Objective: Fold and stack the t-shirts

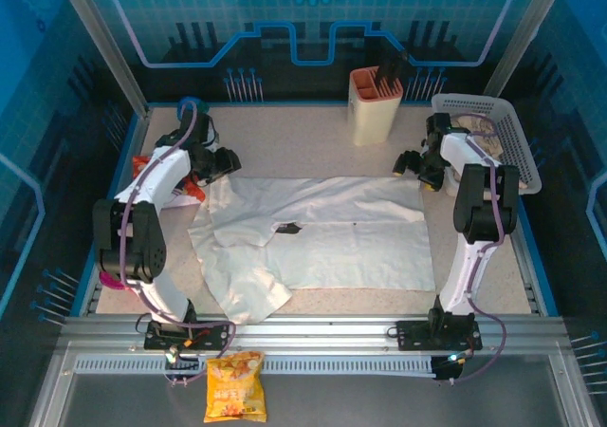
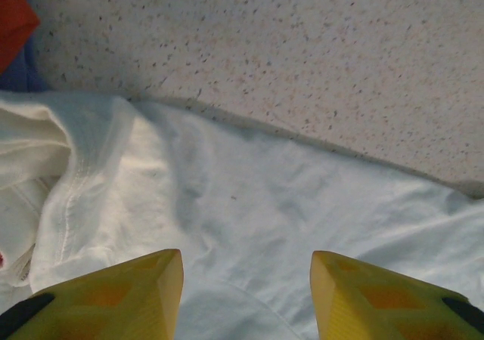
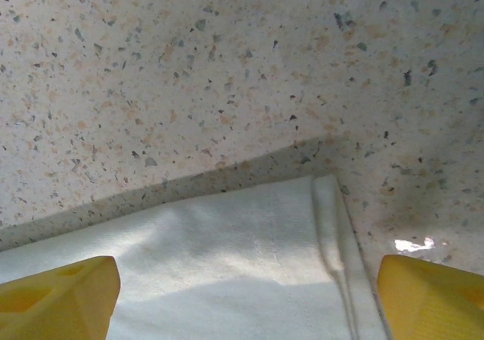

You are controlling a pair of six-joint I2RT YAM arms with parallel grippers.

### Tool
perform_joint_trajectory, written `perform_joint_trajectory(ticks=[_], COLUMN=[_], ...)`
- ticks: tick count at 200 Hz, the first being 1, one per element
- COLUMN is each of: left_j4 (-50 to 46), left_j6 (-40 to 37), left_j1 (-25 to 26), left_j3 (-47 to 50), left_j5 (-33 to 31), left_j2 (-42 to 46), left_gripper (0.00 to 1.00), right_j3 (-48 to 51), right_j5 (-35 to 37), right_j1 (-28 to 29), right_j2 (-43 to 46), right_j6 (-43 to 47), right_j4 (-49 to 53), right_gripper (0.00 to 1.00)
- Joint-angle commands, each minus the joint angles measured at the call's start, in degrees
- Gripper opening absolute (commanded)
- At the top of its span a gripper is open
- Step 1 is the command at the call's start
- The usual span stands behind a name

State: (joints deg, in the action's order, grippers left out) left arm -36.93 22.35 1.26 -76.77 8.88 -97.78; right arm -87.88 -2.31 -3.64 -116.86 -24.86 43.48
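Observation:
A white t-shirt [image 1: 341, 247] lies spread across the middle of the table, with a small dark mark [image 1: 287, 228] near its middle and a rumpled flap at the front left. My left gripper [image 1: 220, 166] hovers at the shirt's far-left corner. In the left wrist view its yellow fingertips [image 2: 246, 261] stand apart over wrinkled white cloth [image 2: 249, 196], gripping nothing. My right gripper [image 1: 414, 164] is at the far-right corner. Its fingertips [image 3: 248, 268] are spread wide, and the shirt's hemmed corner [image 3: 325, 211] lies flat on the table between them.
A beige holder with dark tools [image 1: 377, 104] stands at the back centre. A white mesh basket [image 1: 498, 138] sits at the back right. Something red and orange [image 1: 142, 166] lies by the left arm. A yellow snack bag [image 1: 234, 386] lies on the front rail.

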Motion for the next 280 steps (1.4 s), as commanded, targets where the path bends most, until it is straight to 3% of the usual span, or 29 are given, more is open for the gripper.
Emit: perform_joint_trajectory(ticks=[1,76,122,161,177,198,238,280], left_j4=[-0.63,0.65,0.66,0.85,0.83,0.47,0.10,0.32], left_j6=[-0.38,-0.63,-0.90,-1.14,-1.52,-1.85,-1.94,-1.96], left_j1=[0.41,0.99,1.29,1.47,1.47,1.47,1.47,1.47], left_j3=[-0.52,5.70,6.57,6.90,6.92,6.55,5.38,1.55], left_j5=[0.32,1.17,1.31,1.32,0.98,0.07,-3.25,-5.14], left_j2=[1.72,6.65,7.41,7.46,7.22,6.55,6.40,3.30], left_gripper=[0.48,0.48,0.48,0.48,0.48,0.48,0.48,0.47], right_j3=[0.51,-1.18,-3.35,-3.40,-3.91,-5.58,-7.79,-11.09], right_j5=[4.98,9.07,10.59,12.98,14.34,16.80,22.32,23.47], right_j1=[1.43,3.54,4.52,4.62,4.61,4.77,4.73,3.97], right_j2=[4.69,-1.07,-3.99,-4.79,-4.83,-4.75,-2.94,-4.12], right_j6=[1.64,1.13,1.25,1.30,1.91,2.56,3.90,4.34], right_j4=[0.73,3.45,4.34,3.81,3.68,4.41,3.97,4.18], right_gripper=[0.90,0.79,0.63,0.30,0.08,0.00,0.00,0.00])
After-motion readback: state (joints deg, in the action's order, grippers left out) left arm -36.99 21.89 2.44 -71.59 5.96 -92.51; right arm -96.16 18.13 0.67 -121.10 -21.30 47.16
